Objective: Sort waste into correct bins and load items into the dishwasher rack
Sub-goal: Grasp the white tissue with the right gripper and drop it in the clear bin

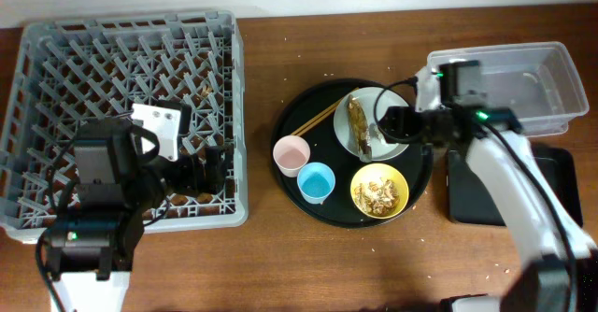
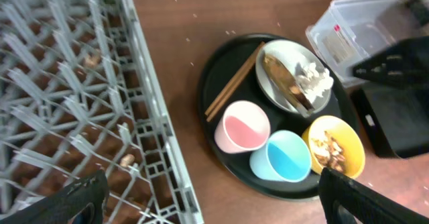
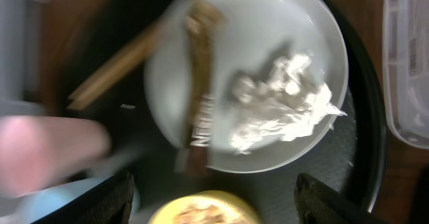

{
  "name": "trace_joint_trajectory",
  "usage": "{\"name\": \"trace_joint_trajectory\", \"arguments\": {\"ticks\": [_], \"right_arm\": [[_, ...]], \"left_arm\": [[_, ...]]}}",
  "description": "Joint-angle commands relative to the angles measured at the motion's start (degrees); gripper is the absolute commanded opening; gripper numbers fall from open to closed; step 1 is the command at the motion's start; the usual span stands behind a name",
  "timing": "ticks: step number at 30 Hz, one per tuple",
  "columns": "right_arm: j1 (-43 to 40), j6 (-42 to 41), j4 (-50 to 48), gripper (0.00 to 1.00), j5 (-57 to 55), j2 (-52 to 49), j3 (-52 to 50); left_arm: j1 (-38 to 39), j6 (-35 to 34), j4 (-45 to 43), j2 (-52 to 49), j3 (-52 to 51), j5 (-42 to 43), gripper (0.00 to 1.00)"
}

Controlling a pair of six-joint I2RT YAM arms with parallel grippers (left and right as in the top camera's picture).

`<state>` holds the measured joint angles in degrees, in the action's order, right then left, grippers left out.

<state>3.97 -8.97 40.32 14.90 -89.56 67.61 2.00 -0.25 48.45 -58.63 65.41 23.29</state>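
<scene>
**Operator:** What could go wrong from here?

**Spotter:** Start at your right gripper (image 3: 218, 198); it hangs spread wide and empty over the plate (image 3: 268, 36), touching nothing; the brown-gold wrapper (image 3: 200, 96) and the crumpled paper (image 3: 281, 110) lie side by side there, so a broad close may, I judge, take both and mix the bins; the chopsticks (image 3: 114, 70) lie just beside the plate and could get knocked.

**Operator:** And the left?

**Spotter:** Your left gripper (image 2: 214, 200) is wider still, holding nothing, above the dishwasher rack (image 2: 67, 83); the right wrist view is blurred, so judge your depth with care; the clear tub (image 1: 533, 78) sits just beyond the round tray (image 1: 308, 116), on the worktop (image 1: 280, 265).
</scene>
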Motion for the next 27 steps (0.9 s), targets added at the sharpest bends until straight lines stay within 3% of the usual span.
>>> {"name": "trace_joint_trajectory", "arguments": {"ticks": [1, 3, 5, 6, 8, 9, 12, 15, 16, 18, 19, 20, 21, 23, 24, 26, 27], "right_arm": [[1.4, -1.2, -4.5, 0.78, -8.1, -8.4, 0.7], [1.4, -1.2, -8.2, 0.77, -8.3, -15.3, 0.7], [1.4, -1.2, -10.6, 0.64, -8.0, -19.1, 0.7], [1.5, -1.2, -10.7, 0.50, -8.0, -20.4, 0.7], [1.6, -1.2, -10.4, 0.06, -7.9, -19.8, 0.9], [1.6, -1.2, -9.3, 0.04, -7.9, -18.2, 1.9], [0.7, -2.3, -4.0, 0.04, -8.0, -9.6, 7.4], [-5.4, -10.8, -4.6, 0.04, -8.6, -2.9, 9.9], [-9.5, -14.9, -5.9, 0.04, -12.7, -3.2, 9.8], [-13.8, -15.0, -10.0, 0.04, -15.6, -6.6, 9.6], [-14.7, -13.6, -11.8, 0.15, -15.4, -8.7, 9.6], [-15.0, -8.7, -12.7, 0.67, -13.6, -10.5, 9.6], [-15.0, -1.0, -12.5, 0.98, -10.5, -11.5, 9.6], [-14.3, 1.1, -9.3, 0.99, -6.4, -8.9, 11.2], [-13.3, 1.6, -7.5, 0.82, 2.4, -6.6, 11.4], [-10.0, 1.5, -3.7, 0.68, 11.0, -5.5, 11.4], [-6.1, 1.5, 0.1, 0.67, 10.8, -6.3, 11.1]], "left_arm": [[-0.3, -0.3, 0.3, -2.4, 1.0, 2.9, 0.99], [-0.3, -0.3, 1.1, -4.0, 1.0, 2.9, 0.99], [-0.3, -0.3, 1.8, -4.9, 1.0, 2.8, 0.99], [-0.3, -0.3, 1.8, -5.3, 1.0, 2.8, 0.99], [-0.3, -0.3, 1.8, -5.4, 1.0, 2.8, 0.99], [-0.3, -0.3, 1.9, -5.4, 1.0, 2.8, 0.99], [-0.3, -0.3, 2.8, -5.4, 1.0, 2.8, 0.99], [-0.3, -0.3, 2.9, -5.4, 1.0, 2.4, 0.99], [-0.3, -0.3, 2.9, -5.4, 1.0, 2.4, 0.99], [-0.3, -0.3, 2.9, -5.4, 1.0, 2.4, 0.99], [-0.3, -0.3, 2.9, -5.4, 1.0, 2.4, 0.99], [-0.3, -0.3, 2.9, -5.4, 1.0, 2.4, 0.99], [-0.3, -0.3, 3.0, -5.4, 1.0, 2.4, 0.99], [-0.3, -0.3, 4.8, -5.4, 1.0, 2.4, 0.99], [-0.3, -0.3, 5.3, -5.4, 1.0, 2.4, 0.99], [-0.3, -0.3, 5.2, -5.4, 1.0, 2.2, 0.99], [-0.3, -0.3, 5.2, -5.4, 1.0, 1.2, 0.99]]}}
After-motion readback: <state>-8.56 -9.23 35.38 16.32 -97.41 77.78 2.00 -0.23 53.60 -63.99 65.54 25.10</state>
